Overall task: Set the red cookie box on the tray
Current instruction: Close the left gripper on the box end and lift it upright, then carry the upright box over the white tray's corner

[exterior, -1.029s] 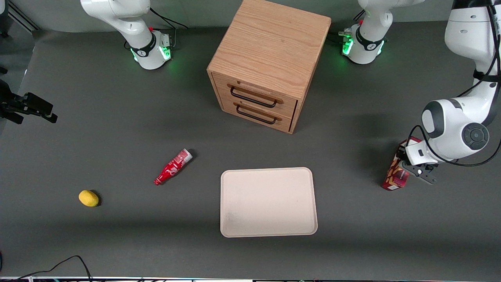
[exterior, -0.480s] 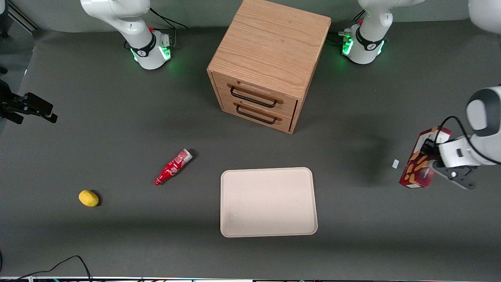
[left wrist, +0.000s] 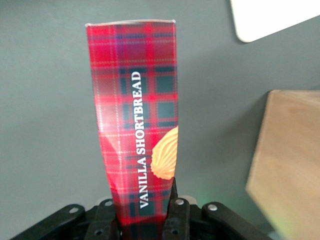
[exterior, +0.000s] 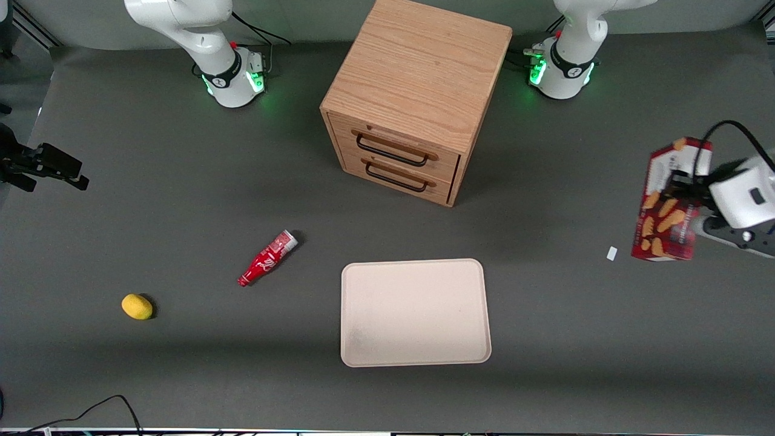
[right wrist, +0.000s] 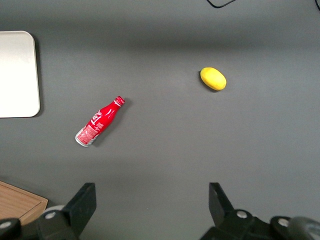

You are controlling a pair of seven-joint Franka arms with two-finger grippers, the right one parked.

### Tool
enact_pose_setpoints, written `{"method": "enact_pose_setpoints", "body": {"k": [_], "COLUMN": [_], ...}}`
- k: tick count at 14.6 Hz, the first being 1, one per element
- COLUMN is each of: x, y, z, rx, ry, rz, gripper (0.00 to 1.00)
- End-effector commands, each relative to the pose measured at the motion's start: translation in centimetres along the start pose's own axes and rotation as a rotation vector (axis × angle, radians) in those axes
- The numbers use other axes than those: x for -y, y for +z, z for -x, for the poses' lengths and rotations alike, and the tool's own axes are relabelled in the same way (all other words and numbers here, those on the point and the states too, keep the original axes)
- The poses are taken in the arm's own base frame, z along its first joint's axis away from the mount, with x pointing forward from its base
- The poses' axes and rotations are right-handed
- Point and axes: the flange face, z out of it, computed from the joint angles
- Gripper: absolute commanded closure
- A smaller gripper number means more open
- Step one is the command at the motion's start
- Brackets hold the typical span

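Red plaid cookie box (exterior: 666, 203) clamped in claw (exterior: 690, 194), lifted off counter (exterior: 181, 200) at working arm's end, well apart from tray (exterior: 415, 313); claw base cut off at frame edge; small white scrap (exterior: 611, 253) lies beside it.

– Where's the gripper (exterior: 677, 192)?
– At the working arm's end of the table, raised above the surface, wrist turned sideways.
– And its fingers (left wrist: 177, 212)?
– Clamped on the broad faces of the box (exterior: 667, 203), near one end; the box juts straight out from them, clear of the table.
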Motion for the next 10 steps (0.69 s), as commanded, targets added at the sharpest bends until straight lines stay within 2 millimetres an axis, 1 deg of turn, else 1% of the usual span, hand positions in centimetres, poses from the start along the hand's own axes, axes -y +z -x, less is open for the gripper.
{"method": "enact_pose_setpoints", "body": {"k": [1,3,5,7,10], "x": [-8.0,-12.6,-15.2,-16.5,-18.0], "y": [-1.1,-0.5,0.5,3.2,9.0], "z": [-0.7,-1.8,-3.7,-6.8,-11.1], "rx": [-0.004,-0.028,-0.082,-0.114,-0.179], "ry": [-0.129,-0.195,-0.245,-0.264,-0.279], "rz": [0.005,0.016,0.044,0.081,0.079], "gripper": [1.0,1.0,1.0,1.0,1.0]}}
